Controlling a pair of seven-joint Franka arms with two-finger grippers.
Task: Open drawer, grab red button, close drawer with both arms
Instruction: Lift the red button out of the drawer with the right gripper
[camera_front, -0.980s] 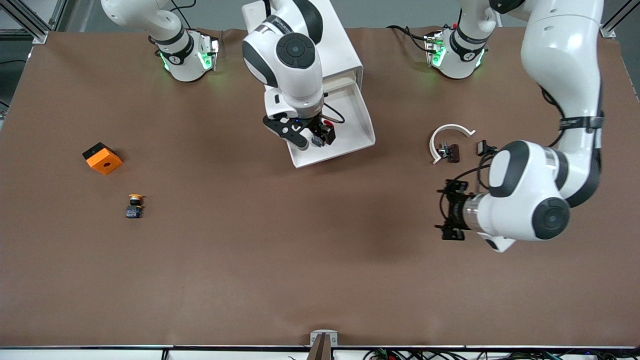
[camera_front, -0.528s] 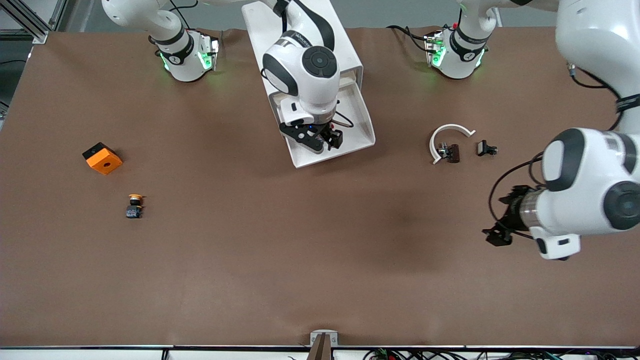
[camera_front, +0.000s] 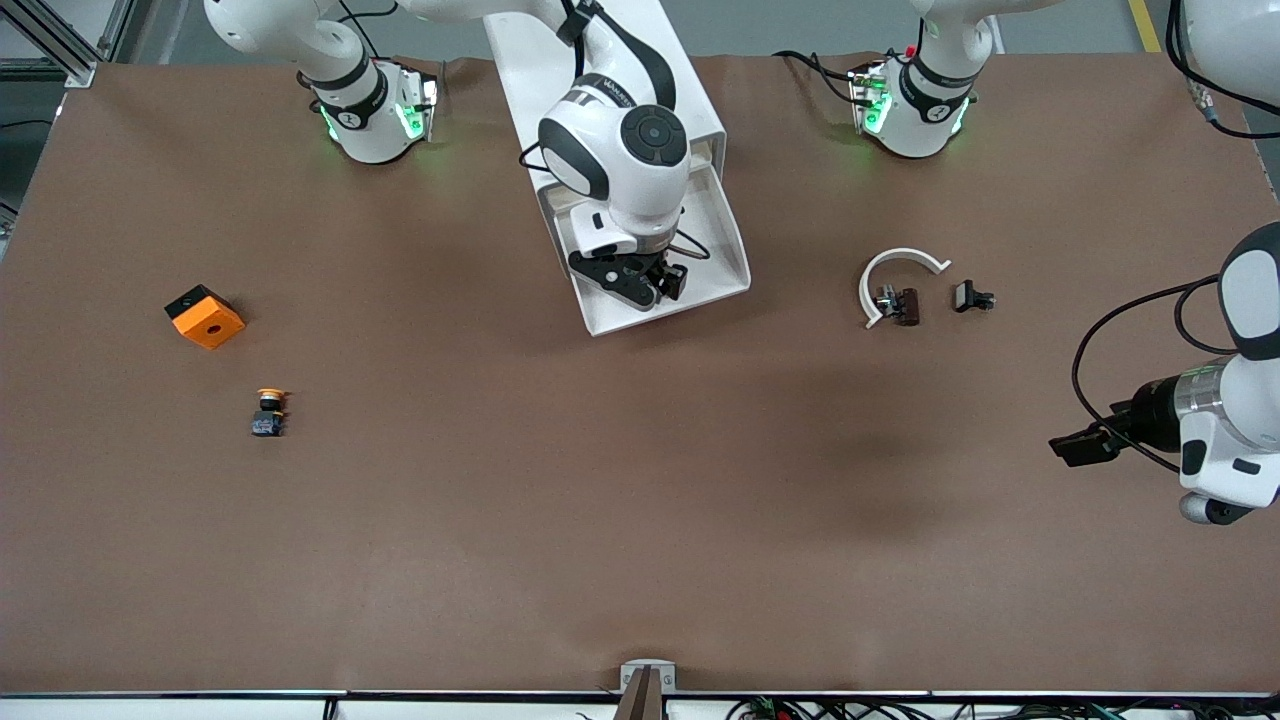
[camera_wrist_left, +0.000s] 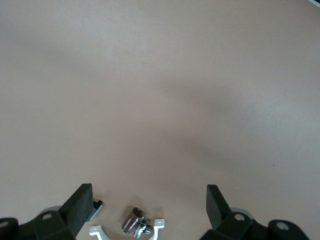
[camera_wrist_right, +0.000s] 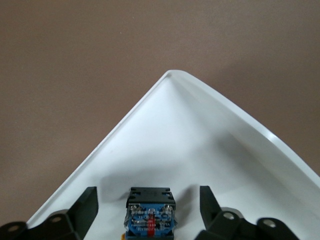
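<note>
The right gripper hangs in the open drawer, jaws spread either side of the button. The left gripper waits over bare table, jaws spread.

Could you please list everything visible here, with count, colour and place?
Table: one, brown, under everything.
Cabinet: one, white, between the arm bases.
Drawer: one, white, pulled open toward the front camera.
Button: one, black and bluish body, in the drawer between the right claw's fingers.
Second button: one, yellow-orange cap, toward the right arm's end.
Cube: one, orange, farther from the camera than that button.
Curved bracket: one, white, toward the left arm's end.
Small dark parts: two, beside the bracket.
Right claw: black, open, in the drawer.
Left claw: black, open, over bare table.
</note>
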